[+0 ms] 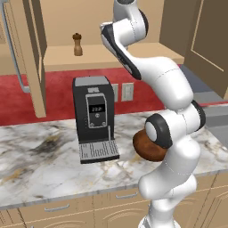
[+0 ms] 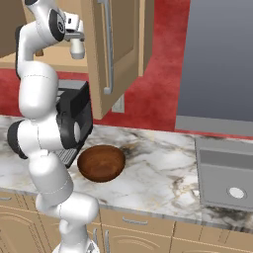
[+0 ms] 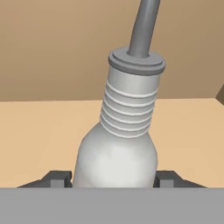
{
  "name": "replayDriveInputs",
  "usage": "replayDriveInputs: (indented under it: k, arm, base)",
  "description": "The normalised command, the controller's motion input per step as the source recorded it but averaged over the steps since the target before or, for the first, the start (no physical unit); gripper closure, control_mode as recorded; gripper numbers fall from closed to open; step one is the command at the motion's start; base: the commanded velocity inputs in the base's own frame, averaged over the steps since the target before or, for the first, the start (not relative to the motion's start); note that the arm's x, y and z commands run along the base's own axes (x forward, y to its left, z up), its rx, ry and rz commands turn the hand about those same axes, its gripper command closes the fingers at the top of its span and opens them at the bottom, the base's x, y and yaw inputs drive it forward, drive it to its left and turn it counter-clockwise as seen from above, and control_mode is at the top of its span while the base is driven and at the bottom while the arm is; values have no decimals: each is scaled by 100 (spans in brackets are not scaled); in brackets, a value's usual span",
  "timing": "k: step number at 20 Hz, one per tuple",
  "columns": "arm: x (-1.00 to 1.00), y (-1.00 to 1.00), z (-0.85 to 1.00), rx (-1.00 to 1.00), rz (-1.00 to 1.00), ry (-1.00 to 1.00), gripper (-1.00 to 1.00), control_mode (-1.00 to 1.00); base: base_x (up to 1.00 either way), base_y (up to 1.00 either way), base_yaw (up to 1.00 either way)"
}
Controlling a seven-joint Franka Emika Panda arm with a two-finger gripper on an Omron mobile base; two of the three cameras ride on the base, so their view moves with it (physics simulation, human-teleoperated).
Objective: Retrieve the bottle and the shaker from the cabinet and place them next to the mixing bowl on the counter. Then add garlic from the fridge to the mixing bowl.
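Arm reached up into the open cabinet (image 1: 111, 55), hand at shelf level. In the hand view the bottle (image 3: 117, 148) stood upright on the tan shelf, right between the two dark fingertips (image 3: 57, 178). Ribbed neck, grey collar, thin curved spout above. Each tip sat at the bottle's side, one on either flank; could not tell whether they pressed the body or stood just off it. Gripper (image 3: 113, 180) therefore straddled the bottle, neither wide apart nor closed, grip unconfirmed.

Left base view: shaker (image 1: 78, 44) stood upright on the same shelf, well left of the arm's wrist, back near the cabinet wall. Cabinet door hung open at left, long grey bar handle along its edge.

Below the cabinet, a black coffee machine (image 1: 93, 118) sat on the counter (image 1: 40, 160) against the red wall. Mixing bowl (image 2: 101, 163) rested on the counter just beside the machine, partly hidden behind the arm's elbow in the left base view, plain to see in the right one.

Right base view: grey sink (image 2: 225, 180) set into the counter at far right, well apart from the bowl.
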Motion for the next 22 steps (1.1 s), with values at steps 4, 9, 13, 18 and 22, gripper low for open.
replayDriveInputs:
  k: [4, 9, 13, 18, 22]
  arm:
    - [0, 0, 0, 0, 0, 0, 100, -100]
    - [-1, 0, -4, 0, 0, 0, 100, -100]
    - [-8, 0, -10, 0, 0, 0, 100, -100]
    - [-2, 0, -13, 0, 0, 0, 100, -100]
    - [-19, 0, -6, 0, 0, -2, 100, -100]
  base:
    - [0, 0, 0]
    - [0, 0, 0]
    - [0, 0, 0]
    - [0, 0, 0]
    - [0, 0, 0]
